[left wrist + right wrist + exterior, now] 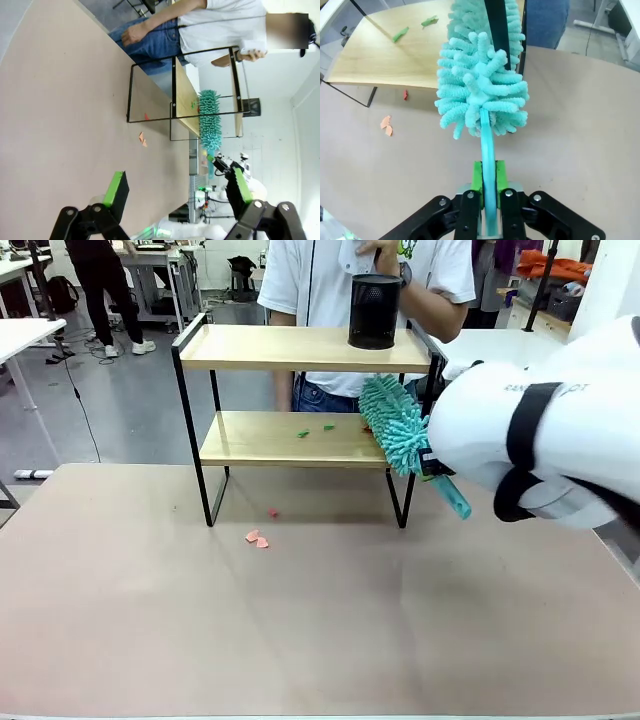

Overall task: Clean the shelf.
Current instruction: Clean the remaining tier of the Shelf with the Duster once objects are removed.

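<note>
Cleaning looks partly done: right gripper (489, 180) clamps the duster (392, 425), green scraps (303, 433) at its nine o'clock on the shelf (290, 348); left gripper (177, 186) gapes empty.

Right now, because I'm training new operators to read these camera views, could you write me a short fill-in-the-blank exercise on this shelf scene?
1. The right gripper is shut on the ____ of the teal duster.
2. The black cup stands on the ____ board of the shelf.
3. The green scraps lie on the shelf's ____ board.
4. The left gripper has its jaws ____.
Missing words: handle; top; lower; open.
</note>
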Available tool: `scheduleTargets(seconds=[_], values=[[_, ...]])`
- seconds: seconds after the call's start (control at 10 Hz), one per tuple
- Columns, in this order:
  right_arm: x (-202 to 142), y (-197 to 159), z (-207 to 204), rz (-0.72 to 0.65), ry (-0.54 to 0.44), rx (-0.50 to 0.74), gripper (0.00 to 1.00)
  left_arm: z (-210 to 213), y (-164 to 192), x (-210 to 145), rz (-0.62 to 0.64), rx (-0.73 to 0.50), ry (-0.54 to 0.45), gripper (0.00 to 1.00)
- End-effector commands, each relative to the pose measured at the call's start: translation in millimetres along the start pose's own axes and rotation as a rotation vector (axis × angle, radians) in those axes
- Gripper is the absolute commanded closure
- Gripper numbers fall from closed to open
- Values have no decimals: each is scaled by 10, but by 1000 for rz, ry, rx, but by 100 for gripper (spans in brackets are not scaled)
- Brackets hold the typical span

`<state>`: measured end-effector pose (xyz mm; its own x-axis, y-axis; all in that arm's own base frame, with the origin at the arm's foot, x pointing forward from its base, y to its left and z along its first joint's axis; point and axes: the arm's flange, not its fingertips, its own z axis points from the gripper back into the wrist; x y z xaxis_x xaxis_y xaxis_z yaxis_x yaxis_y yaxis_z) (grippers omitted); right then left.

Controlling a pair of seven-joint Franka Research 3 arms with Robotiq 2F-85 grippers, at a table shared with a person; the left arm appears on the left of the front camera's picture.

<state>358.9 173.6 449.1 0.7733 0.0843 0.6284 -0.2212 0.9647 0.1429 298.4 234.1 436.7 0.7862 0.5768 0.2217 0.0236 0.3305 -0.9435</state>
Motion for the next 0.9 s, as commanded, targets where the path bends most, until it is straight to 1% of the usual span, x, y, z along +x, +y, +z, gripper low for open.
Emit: scheduleTargets(seconds=[0.0,0.2,0.5,0.8], values=[[148,5,44,-19,53,12,88,13,-24,-9,-11,-10,6,0],[220,13,47,-9,53,4,88,13,-24,-9,-11,-10,6,0],[240,39,14,5,60,20,88,13,-24,-9,-11,-10,6,0],[261,201,-65,80,113,94,88,13,-24,-9,-11,-10,6,0]])
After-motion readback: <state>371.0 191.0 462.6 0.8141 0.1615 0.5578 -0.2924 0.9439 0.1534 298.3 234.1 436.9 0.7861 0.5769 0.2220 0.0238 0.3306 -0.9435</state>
